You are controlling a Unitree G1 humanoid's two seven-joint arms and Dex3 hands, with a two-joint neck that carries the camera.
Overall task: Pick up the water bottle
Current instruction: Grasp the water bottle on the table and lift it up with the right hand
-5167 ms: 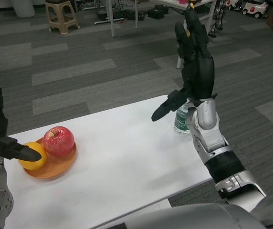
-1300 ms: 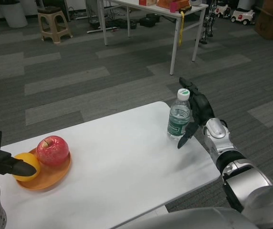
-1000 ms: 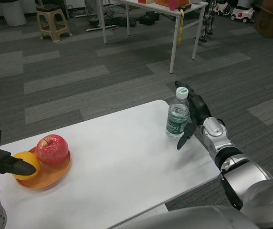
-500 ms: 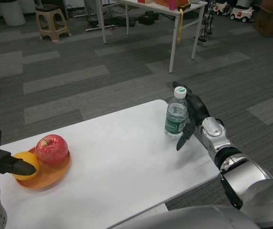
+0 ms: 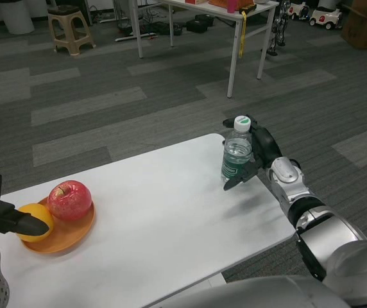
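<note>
Water bottle is what the robot is after, but the tabletop is the biggest thing, white and wide. The bottle stands up straight on its far right corner. It is clear, with a green label and a white and green cap.

The right hand comes in from the right, low over the tabletop. Its fingers curl around the bottle, one low at the front and others behind near the cap. They look like they touch it, but I cannot tell how tight they hold.

The left hand waits at the near left edge. Its fingers are bunched up with one poking out over the orange plate.

On the plate sit a red apple and, just left of it, an orange.

Far back there is a stool and another table on the grey floor.
</note>
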